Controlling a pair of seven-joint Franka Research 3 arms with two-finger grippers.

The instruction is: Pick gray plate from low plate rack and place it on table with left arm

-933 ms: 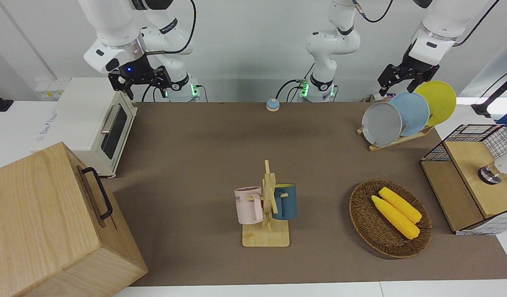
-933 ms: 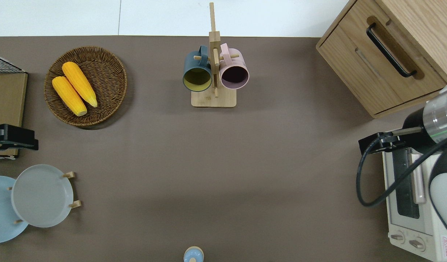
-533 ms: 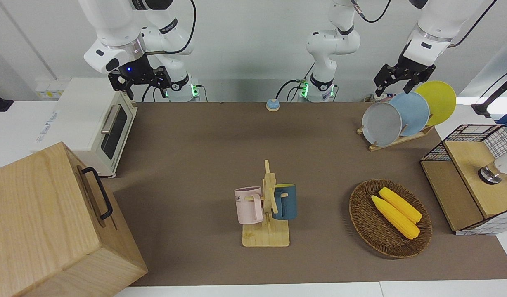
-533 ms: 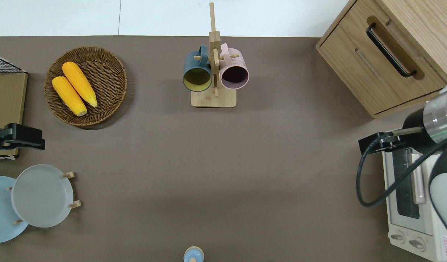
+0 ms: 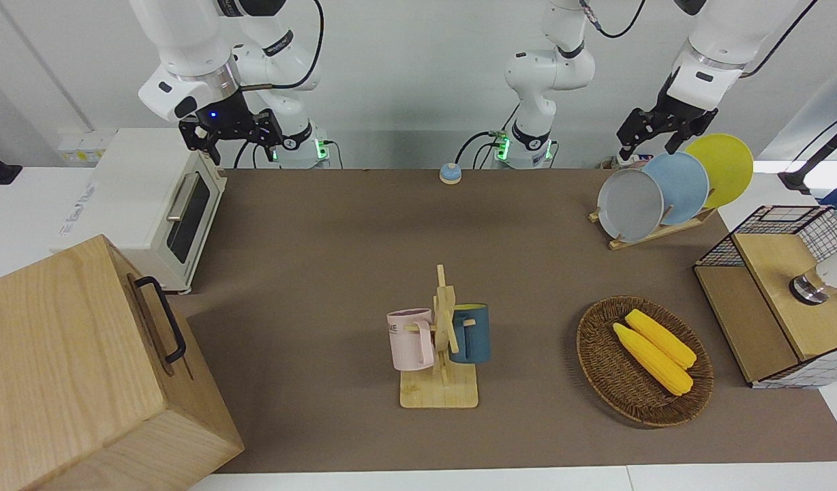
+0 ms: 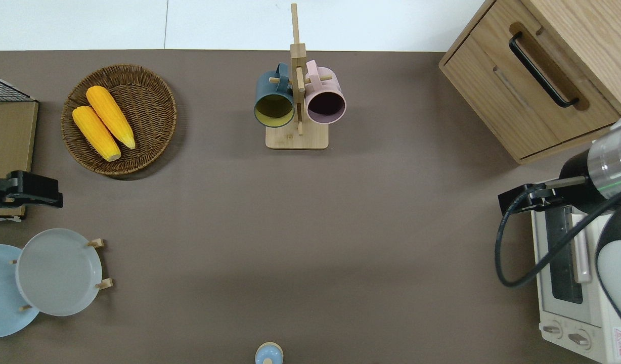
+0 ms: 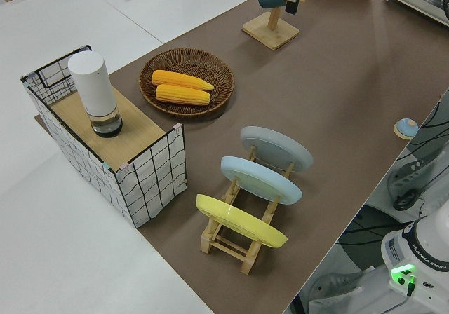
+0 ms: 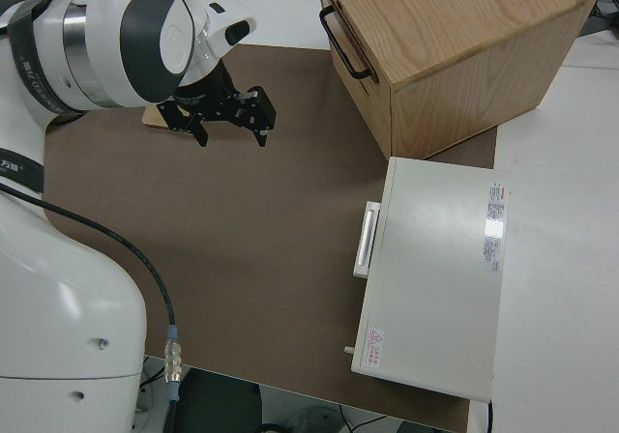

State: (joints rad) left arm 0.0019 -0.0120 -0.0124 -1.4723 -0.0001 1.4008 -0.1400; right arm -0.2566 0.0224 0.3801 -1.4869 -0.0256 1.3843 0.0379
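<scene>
The gray plate [image 5: 630, 204] leans in the end slot of the low plate rack [image 5: 653, 232] that lies toward the table's middle, at the left arm's end of the table [image 5: 323, 239]. It also shows in the overhead view [image 6: 57, 271] and the left side view [image 7: 276, 148]. My left gripper [image 5: 653, 140] is open and empty, up in the air. In the overhead view it [image 6: 25, 188] shows over the wire crate's end nearest the rack, its tip reaching past the crate's edge over the mat. My right gripper [image 8: 232, 129] is open and parked.
A light blue plate [image 5: 679, 179] and a yellow plate [image 5: 722, 167] stand in the same rack. A wire crate [image 5: 780, 293], a basket of corn [image 5: 643, 358], a mug tree [image 5: 440, 341], a wooden cabinet [image 5: 84, 368], a toaster oven [image 5: 146, 204] and a small bell [image 5: 450, 173] are on the table.
My left gripper has risen a little and shifted slightly toward the table's middle, then held still. The plates and the right arm have not moved.
</scene>
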